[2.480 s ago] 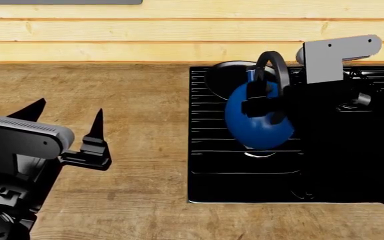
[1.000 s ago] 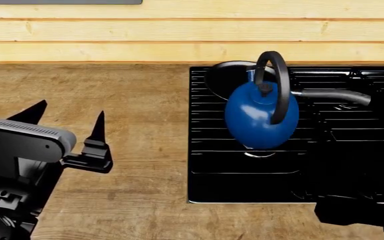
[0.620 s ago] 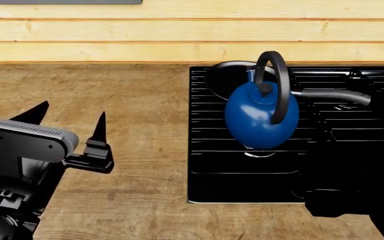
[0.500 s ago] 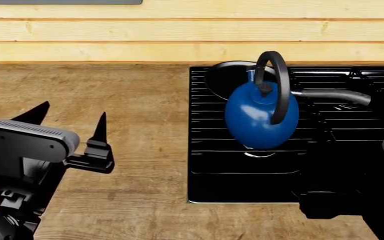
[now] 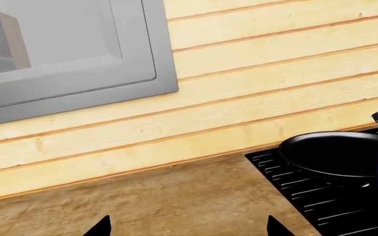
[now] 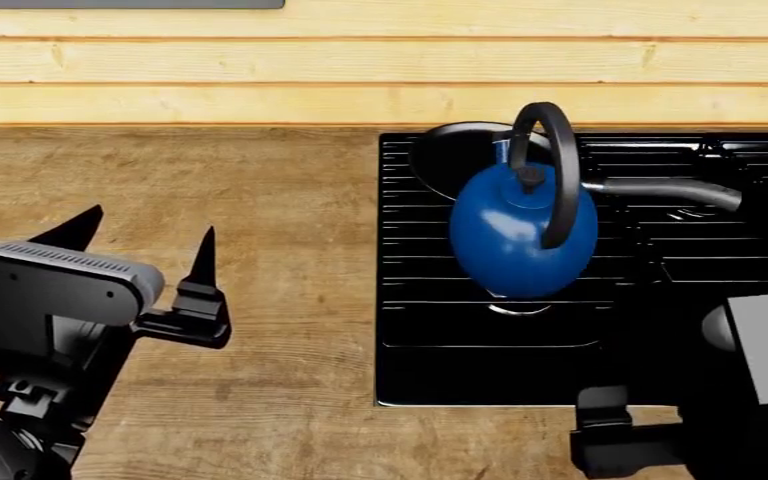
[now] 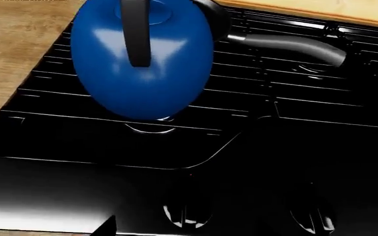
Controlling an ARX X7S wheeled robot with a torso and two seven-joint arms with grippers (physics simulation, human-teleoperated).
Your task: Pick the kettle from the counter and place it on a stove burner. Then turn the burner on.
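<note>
Kettle (image 6: 520,238) on stove (image 6: 418,340) – right gripper (image 6: 624,440) nearer, grip unclear, left gripper (image 6: 144,235) open.

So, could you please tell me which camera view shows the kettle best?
The head view: the whole kettle shows, handle included, standing on the stove. The right wrist view cuts off its top; the left wrist view catches only an edge.
</note>
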